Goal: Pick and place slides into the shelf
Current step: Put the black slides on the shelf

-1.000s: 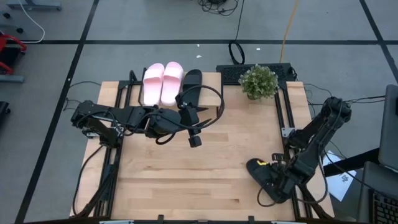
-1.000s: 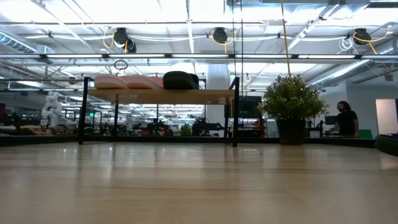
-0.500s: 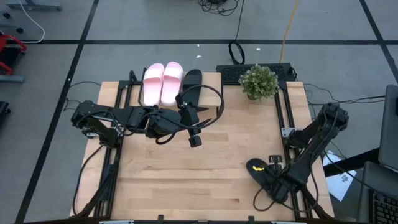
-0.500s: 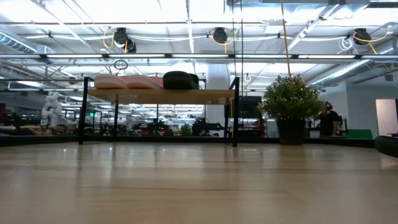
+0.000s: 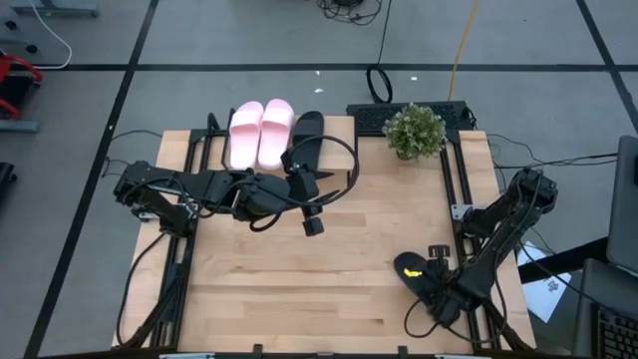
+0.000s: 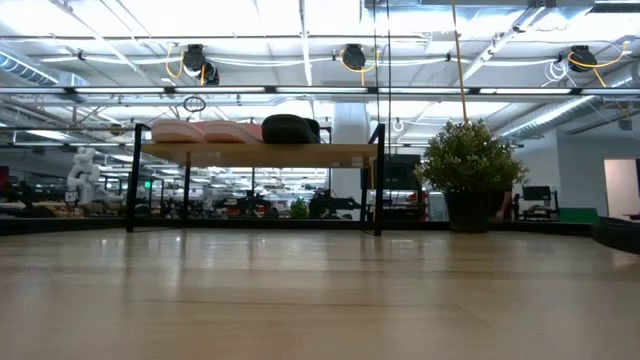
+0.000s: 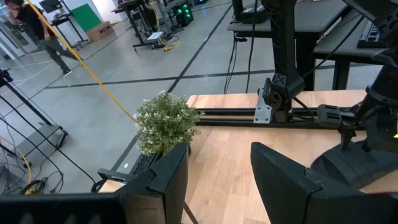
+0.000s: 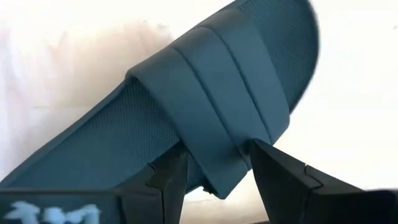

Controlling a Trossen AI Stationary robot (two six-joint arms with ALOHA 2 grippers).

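shelf (image 5: pixel 299 150): far edge of tabletop (image 5: pixel 249 289), left of plant (image 5: pixel 415 130)
on shelf: three slides (image 5: pixel 261 130) in a row
fourth slide (image 5: pixel 417 281): near right corner, right pincer (image 5: pixel 439 274) at it
left pincer (image 5: pixel 311 221): mid-tabletop, before shelf

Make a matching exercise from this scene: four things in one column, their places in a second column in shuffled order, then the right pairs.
Things:
1. pink slides
2. potted plant
3. black slide on the table
4. left gripper

Places:
A. at the table's far right corner
B. near the table's right front corner, at the right gripper
C. on the shelf, next to another black slide
D. over the middle of the table, in front of the shelf

Pairs: 1-C, 2-A, 3-B, 4-D
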